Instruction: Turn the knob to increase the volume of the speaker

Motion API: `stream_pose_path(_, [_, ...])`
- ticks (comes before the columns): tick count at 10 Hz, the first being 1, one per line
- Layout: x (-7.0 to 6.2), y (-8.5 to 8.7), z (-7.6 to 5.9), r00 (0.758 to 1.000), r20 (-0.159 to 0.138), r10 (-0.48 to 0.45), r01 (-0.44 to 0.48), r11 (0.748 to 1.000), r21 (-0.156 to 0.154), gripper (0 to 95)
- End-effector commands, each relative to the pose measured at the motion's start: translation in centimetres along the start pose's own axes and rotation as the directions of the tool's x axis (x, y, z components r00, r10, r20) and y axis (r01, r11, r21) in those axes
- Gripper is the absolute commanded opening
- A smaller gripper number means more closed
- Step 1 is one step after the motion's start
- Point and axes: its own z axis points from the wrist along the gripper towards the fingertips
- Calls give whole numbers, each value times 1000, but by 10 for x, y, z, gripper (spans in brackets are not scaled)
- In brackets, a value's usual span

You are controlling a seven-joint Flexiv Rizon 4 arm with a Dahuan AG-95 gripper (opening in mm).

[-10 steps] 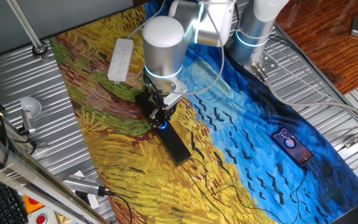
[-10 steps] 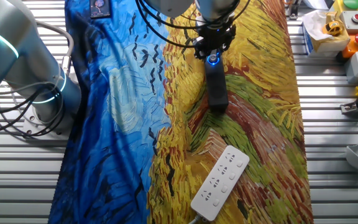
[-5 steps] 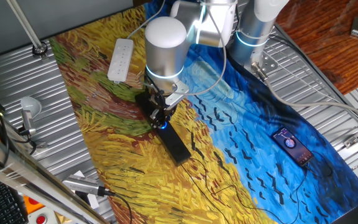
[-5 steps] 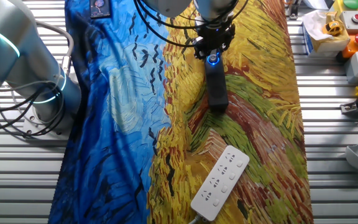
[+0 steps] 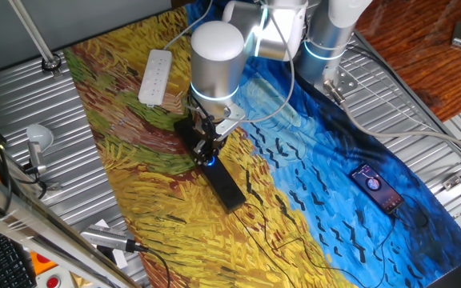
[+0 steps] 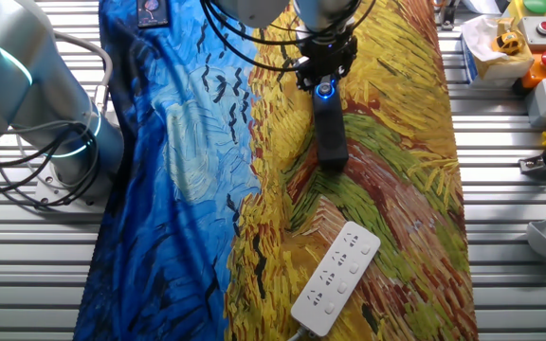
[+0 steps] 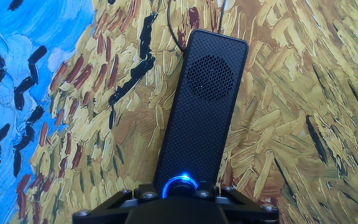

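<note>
A: Where is the speaker (image 5: 223,183)?

B: It lies flat on the painted cloth (image 5: 134,176), on the yellow part. In one fixed view it is a long black bar that runs from under the arm (image 5: 215,60) toward 5 o'clock. In the hand view it runs from the bottom middle up toward 12 o'clock, and a round mesh circle shows near its far end.

A: And the knob (image 7: 179,186)?

B: It is the small round dial with a blue glow. In the hand view it sits at 6 o'clock, right at the edge of the black hand parts. In the other fixed view the blue glow shows at the top end of the visible bar.

A: What is the gripper (image 5: 206,150) doing?

B: It points down at the knob and sits right over it. Its black fingers stand close on both sides of the blue ring. The pictures do not show if they squeeze it, so nobody can tell if it grips or not.

A: What else is on the cloth?

B: A white power strip (image 6: 336,278) lies at 6 o'clock from the speaker in the other fixed view, well apart. A small phone (image 5: 377,188) with a red screen lies on the blue part, at 3 o'clock from the speaker in one fixed view.
</note>
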Motion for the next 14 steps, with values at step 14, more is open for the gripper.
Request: stream_pose_path(14, [0,0,0,999,-3,34,-34,999,15,0])
